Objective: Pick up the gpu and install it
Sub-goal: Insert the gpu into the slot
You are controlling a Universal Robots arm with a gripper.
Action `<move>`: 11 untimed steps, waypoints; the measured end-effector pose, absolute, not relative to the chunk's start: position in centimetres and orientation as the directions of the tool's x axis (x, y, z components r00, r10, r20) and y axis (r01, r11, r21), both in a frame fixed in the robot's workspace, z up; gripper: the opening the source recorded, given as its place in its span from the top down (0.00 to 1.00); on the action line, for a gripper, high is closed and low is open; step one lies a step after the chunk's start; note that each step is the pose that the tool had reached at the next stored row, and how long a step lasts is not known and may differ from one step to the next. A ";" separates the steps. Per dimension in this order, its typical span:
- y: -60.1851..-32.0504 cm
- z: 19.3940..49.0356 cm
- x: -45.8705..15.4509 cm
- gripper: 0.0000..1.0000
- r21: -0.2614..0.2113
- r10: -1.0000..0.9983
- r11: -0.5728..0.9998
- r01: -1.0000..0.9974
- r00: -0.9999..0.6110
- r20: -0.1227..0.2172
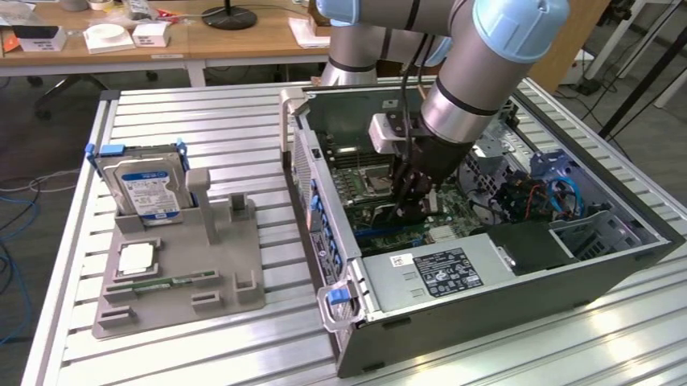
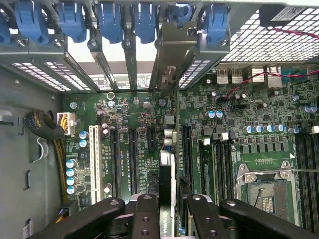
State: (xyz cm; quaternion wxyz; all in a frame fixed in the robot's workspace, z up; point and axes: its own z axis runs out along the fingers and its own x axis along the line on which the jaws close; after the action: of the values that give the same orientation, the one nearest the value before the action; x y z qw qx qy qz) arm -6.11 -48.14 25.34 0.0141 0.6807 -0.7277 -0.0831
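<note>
Gripper (image 2: 167, 211) clamped on gpu (image 2: 168, 149), card edge-on w/ bracket at the motherboard (image 2: 134, 112) slots inside the case (image 1: 516, 297); looks thin, light, rigid but fragile, so best gripped by board edges.

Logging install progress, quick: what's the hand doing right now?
Hand: closed on the gpu, held edge-on over the motherboard slots.

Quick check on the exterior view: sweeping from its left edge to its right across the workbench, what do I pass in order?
Hard drive standing in the grey fixture → memory stick lying on that fixture → blue latch at the case's near corner → gripper down inside the open computer case → blue cables.
</note>
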 end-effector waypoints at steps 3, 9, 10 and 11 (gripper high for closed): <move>-48.1 25.3 -6.1 0.74 0.140 -0.993 0.060 -0.988 -0.073 -0.093; -48.1 25.3 -6.1 0.74 0.140 -0.993 0.060 -0.988 -0.073 -0.093; -48.1 25.3 -6.1 0.74 0.140 -0.993 0.059 -0.988 -0.073 -0.093; -48.1 25.3 -6.1 0.74 0.140 -0.993 0.060 -0.988 -0.073 -0.093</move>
State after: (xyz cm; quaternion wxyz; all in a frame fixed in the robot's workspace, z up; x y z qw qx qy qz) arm -6.11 -48.13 25.26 0.0141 0.6807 -0.7277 -0.0831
